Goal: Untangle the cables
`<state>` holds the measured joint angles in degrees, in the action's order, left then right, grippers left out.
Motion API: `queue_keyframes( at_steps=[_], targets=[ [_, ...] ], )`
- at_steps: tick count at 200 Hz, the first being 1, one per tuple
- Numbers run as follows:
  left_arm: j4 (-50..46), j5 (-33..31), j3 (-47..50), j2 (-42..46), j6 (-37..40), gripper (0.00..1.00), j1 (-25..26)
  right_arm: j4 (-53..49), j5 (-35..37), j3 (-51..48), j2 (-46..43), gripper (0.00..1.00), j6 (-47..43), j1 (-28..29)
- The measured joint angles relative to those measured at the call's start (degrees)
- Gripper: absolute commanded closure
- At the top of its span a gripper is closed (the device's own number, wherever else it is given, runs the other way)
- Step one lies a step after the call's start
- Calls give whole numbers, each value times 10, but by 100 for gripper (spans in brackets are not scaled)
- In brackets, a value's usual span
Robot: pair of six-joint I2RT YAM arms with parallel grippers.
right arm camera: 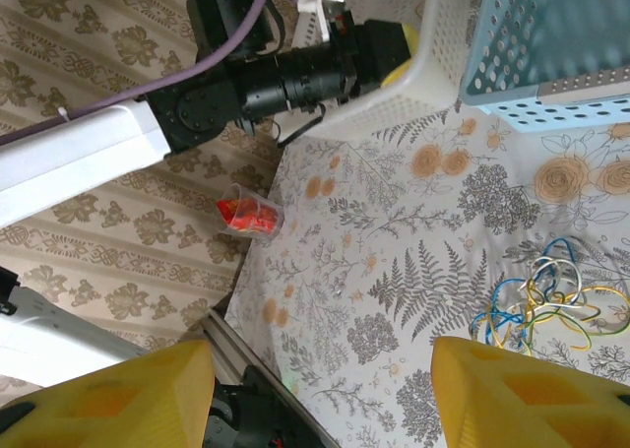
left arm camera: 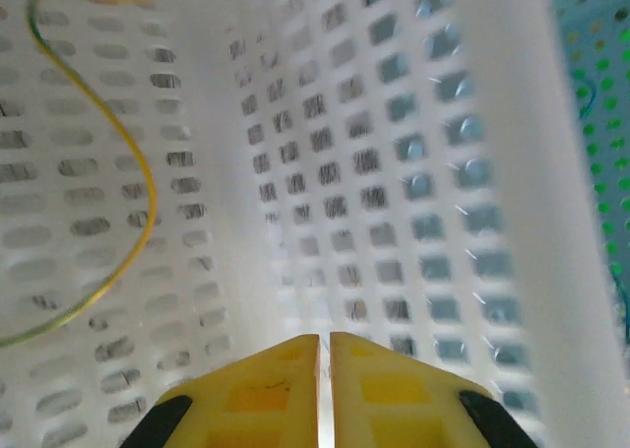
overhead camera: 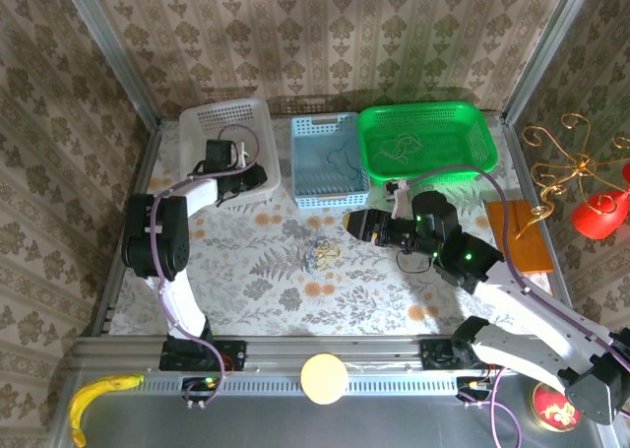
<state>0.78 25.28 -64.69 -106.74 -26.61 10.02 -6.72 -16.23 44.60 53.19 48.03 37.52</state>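
A tangle of thin yellow, blue and pale cables [overhead camera: 320,256] lies on the floral cloth at mid-table, and in the right wrist view the tangle [right arm camera: 546,305] sits ahead to the right. My right gripper [overhead camera: 349,222] hovers open just right of and above it, its yellow fingers [right arm camera: 118,399] wide apart over bare cloth and my right gripper [right arm camera: 320,354] empty. My left gripper [overhead camera: 258,179] reaches into the white basket [overhead camera: 197,123]. Its jaws [left arm camera: 324,340] are shut with nothing between them. A yellow-green cable [left arm camera: 148,192] lies loose in that basket, to the left of the fingers.
A light blue basket [overhead camera: 305,187] and a green basket [overhead camera: 482,138] stand in a row right of the white one, each with a thin cable inside. An orange board [overhead camera: 522,236] lies at the right. A small cup with red contents [right arm camera: 248,215] sits just inside the table's left edge.
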Motion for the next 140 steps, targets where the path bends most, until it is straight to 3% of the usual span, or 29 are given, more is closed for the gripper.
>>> queue_keyframes(
  at_steps=[37, 59, 75, 106, 140],
  targets=[
    [2, 0, 60, 48, -12, 88, 20, 0, 0, -1, 0, 38, -2, -2],
    [3, 0, 73, 81, -18, 83, 25, 0, 3, -9, 1, 38, -4, -2],
    [5, 0, 72, 103, -21, 74, 25, 0, 7, -12, 10, 39, -10, -2],
    [-12, 0, 41, 130, -17, 47, 21, 0, 17, -31, 54, 40, -16, -2],
    [-26, 2, 4, 181, -8, 26, 19, 3, 38, -67, 106, 42, -13, -2]
  ],
)
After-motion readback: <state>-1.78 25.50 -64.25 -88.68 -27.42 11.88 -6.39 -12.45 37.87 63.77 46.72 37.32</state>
